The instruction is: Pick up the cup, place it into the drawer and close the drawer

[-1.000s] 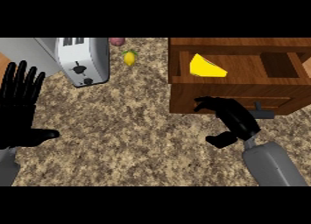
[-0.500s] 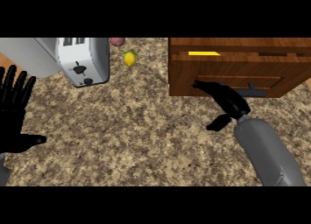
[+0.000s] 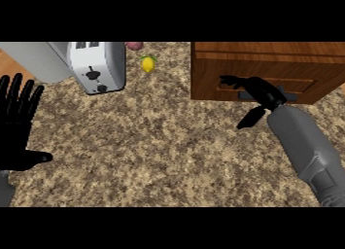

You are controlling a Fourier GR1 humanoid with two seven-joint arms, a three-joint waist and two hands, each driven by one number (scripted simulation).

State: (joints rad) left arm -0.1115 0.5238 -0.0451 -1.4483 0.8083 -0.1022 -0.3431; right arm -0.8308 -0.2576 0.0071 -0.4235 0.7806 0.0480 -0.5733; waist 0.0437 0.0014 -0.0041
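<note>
The wooden drawer unit [image 3: 268, 63] stands at the upper right with its drawer front flush and shut. The cup is hidden from view. My right hand [image 3: 255, 92] rests against the drawer front by the dark handle, fingers stretched toward it and thumb hanging down. My left hand [image 3: 13, 124] is open at the left edge, fingers up, resting.
A silver toaster [image 3: 92, 65] sits at the upper left on the speckled counter [image 3: 153, 146]. A yellow lemon-like fruit [image 3: 147, 63] and a reddish item [image 3: 134, 45] lie just right of it, near the back edge.
The drawer has slid fully shut; the yellow cup inside no longer shows. My right hand has followed the drawer front inward. The left hand stayed put.
</note>
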